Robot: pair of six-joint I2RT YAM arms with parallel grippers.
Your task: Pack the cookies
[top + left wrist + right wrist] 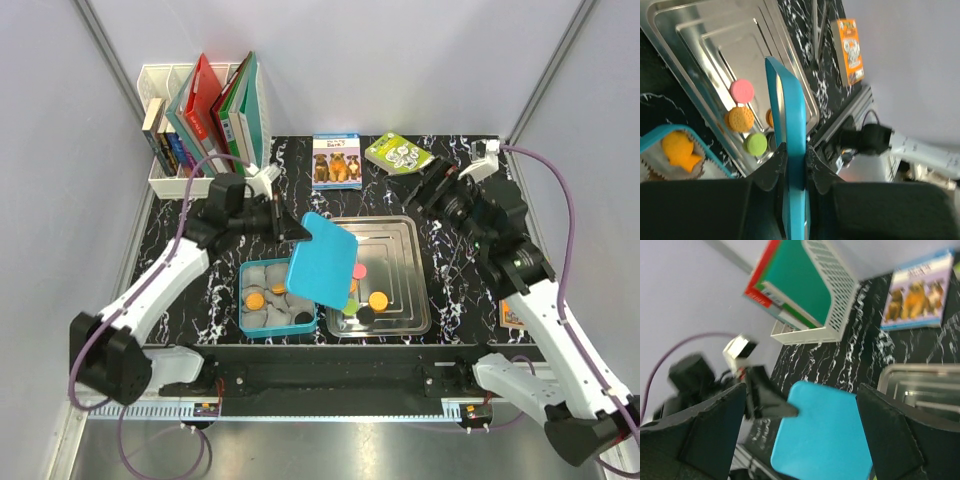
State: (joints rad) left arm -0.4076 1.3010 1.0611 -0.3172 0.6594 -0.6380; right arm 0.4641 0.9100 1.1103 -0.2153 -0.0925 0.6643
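Observation:
My left gripper [290, 228] is shut on one edge of a teal lid [322, 258] and holds it tilted above the gap between a teal box [312, 322] and a silver tray [405, 240]. In the left wrist view the lid [790, 115] stands edge-on, pinched by the left gripper [795, 156]. Cookies lie on the tray: a pink cookie [742, 90], an orange cookie [741, 119] and a green cookie [755, 143]. An orange fish-shaped cookie [681, 150] sits in a paper cup in the box. My right gripper [432, 185] is open and empty, raised at the back right, facing the lid [825, 440].
A white rack of books [200, 120] stands at the back left. A dog-cover book [336, 160] and a green booklet [398, 153] lie at the back. An orange booklet [851, 50] lies right of the tray.

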